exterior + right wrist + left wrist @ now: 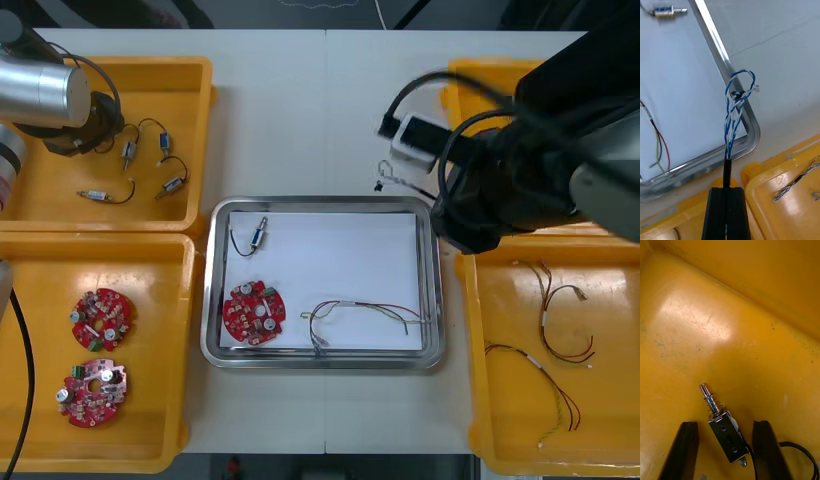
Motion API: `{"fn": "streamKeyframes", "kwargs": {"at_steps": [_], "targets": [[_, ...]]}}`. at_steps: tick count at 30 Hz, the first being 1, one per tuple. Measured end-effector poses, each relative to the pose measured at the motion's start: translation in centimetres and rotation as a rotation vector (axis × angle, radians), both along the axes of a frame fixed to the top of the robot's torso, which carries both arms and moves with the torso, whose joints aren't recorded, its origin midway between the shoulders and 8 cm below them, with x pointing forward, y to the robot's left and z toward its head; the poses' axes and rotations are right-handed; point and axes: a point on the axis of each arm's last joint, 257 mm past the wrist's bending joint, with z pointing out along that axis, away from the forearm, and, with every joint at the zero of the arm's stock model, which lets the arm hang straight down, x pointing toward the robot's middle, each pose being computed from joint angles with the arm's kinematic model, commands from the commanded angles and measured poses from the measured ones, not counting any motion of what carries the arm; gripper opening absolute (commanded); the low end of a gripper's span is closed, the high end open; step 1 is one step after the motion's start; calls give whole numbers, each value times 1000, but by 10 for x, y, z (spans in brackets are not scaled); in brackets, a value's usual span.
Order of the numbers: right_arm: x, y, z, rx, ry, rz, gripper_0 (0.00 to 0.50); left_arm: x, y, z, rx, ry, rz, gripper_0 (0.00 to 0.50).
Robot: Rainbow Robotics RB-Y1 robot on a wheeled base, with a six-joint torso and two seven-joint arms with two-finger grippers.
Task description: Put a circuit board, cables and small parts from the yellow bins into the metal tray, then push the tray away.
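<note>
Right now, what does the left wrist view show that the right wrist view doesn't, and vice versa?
Left wrist view adds: the left gripper, fingers open either side of a small metal part with a black cable, lying on a yellow bin floor. Right wrist view adds: the right gripper shut on a twisted blue and white cable above the metal tray corner; inside the tray, a red and yellow cable and a second small metal part. Shared: a yellow bin and a small metal part apiece.

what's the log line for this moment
right gripper: shut on blue-white cable over tray corner | left gripper: open around small metal part in bin | tray: circuit board, red and yellow cable
</note>
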Motion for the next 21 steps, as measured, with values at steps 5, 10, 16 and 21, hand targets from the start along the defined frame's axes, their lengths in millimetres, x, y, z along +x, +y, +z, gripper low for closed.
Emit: {"fn": "streamKeyframes", "kwargs": {"at_steps": [5,10,16,21], "targets": [[-2,10,-39,-127,42,96,0,0,0,0,0,0,0,0],[12,34,-76,-130,87,165,0,0,-1,1,0,-1,-2,0],[31,59,-107,-143,72,248,0,-15,-14,9,0,75,-12,0],[36,70,-130,-164,69,271,0,-29,-27,33,10,127,-58,0]]}}
